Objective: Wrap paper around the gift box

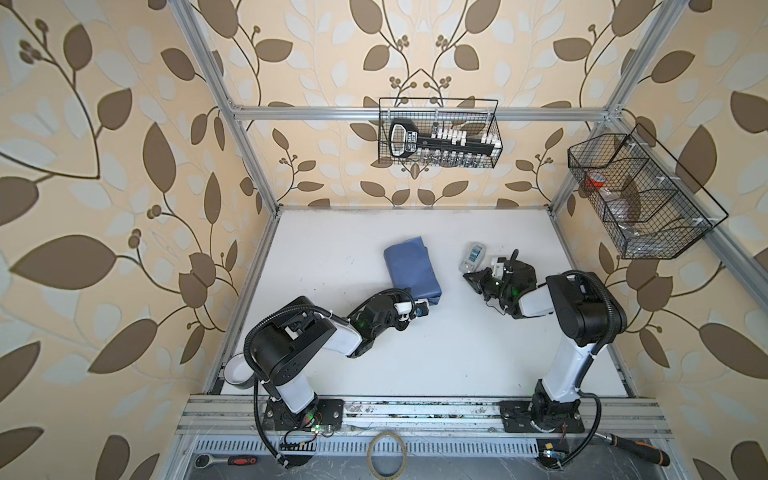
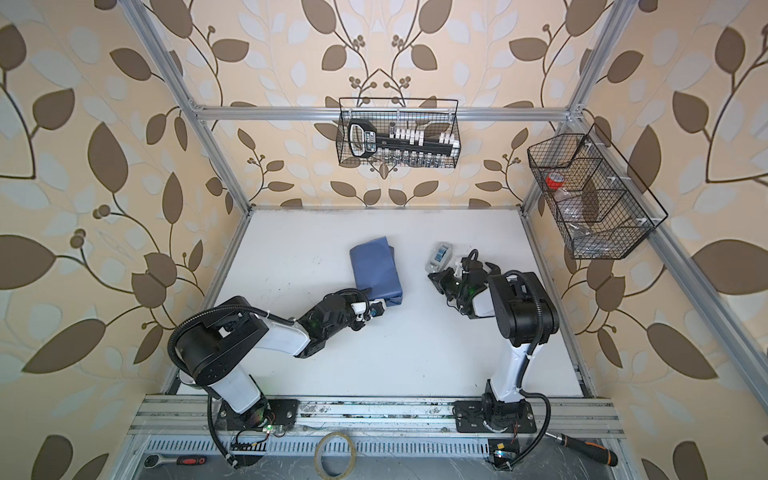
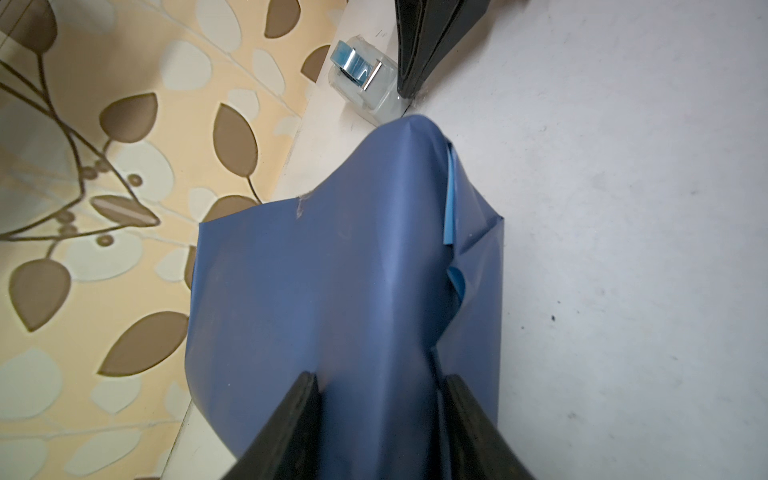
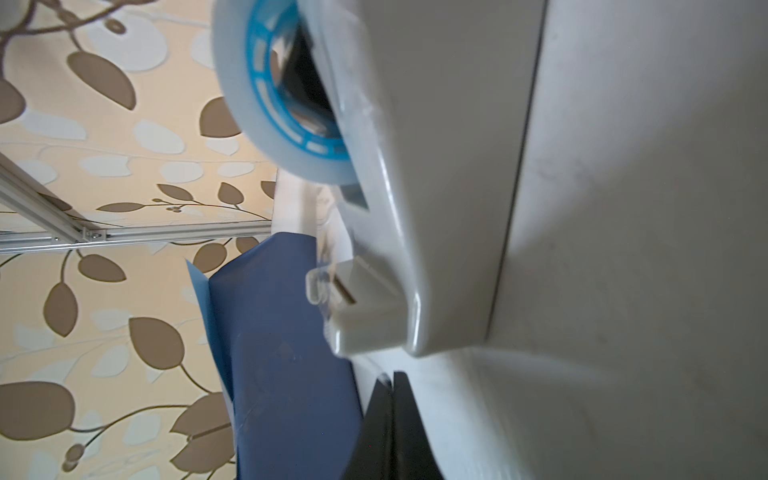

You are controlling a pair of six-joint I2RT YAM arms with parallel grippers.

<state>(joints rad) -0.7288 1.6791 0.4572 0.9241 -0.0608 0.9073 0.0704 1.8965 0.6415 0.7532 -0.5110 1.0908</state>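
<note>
Left tool [image 3: 378, 384] clamps the paper [image 1: 409, 266] at its 5 o'clock end, jaws half apart; right tool [image 1: 471, 277] sits closed, empty, by the tape dispenser [image 1: 473, 253] at the paper's 3 o'clock. Gift box is hidden under it on the table [image 1: 457, 353], so I reckon taping's left.

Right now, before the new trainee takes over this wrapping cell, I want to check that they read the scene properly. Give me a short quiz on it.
1. Fill in: the left gripper has a finger on each side of the folded ____.
2. Choose: the tape dispenser lies closest to A the left gripper, B the right gripper, C both equally.
3. True or false: the gift box sits unwrapped in plain sight.

Key
1. paper
2. B
3. False: the paper covers it.
</note>
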